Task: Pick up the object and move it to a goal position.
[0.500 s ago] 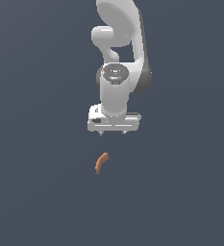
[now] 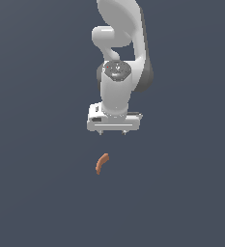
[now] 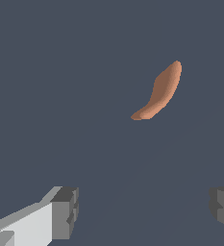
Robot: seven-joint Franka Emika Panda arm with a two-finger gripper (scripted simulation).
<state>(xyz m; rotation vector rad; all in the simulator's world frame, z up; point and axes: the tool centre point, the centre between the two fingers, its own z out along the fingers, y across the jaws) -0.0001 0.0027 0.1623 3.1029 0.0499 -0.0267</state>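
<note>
Gripper (image 2: 113, 132) hangs pointing down from the white Panda arm (image 2: 119, 58), jaws spread wide and holding nothing. In the wrist view the two fingers (image 3: 65, 211) sit far apart at opposite sides of the frame, with only bare dark surface between them. In the exterior view only two short dark fingertips poke out under the white gripper body.

Nothing lies between the gripper and the object. The surroundings are one flat, uniform slate-grey floor (image 2: 36, 193) in both views, with no other items near the gripper or the object. The arm rises above the gripper toward the top of the exterior view, with a dark round joint cap facing the camera.

The object (image 2: 101, 163) lies on the floor, lower in the exterior view than the gripper and slightly toward the exterior view's left of the gripper's centre, apart from the fingertips and not touching them. In the wrist view the object (image 3: 159, 92) is outside the gap between the fingers.

Object look: small, thin, curved piece, banana or sausage shaped, orange-brown, smooth, tapered to rounded ends, much narrower than the gripper body. One side reads lighter, the other shaded. The gripper is not directly above it.
</note>
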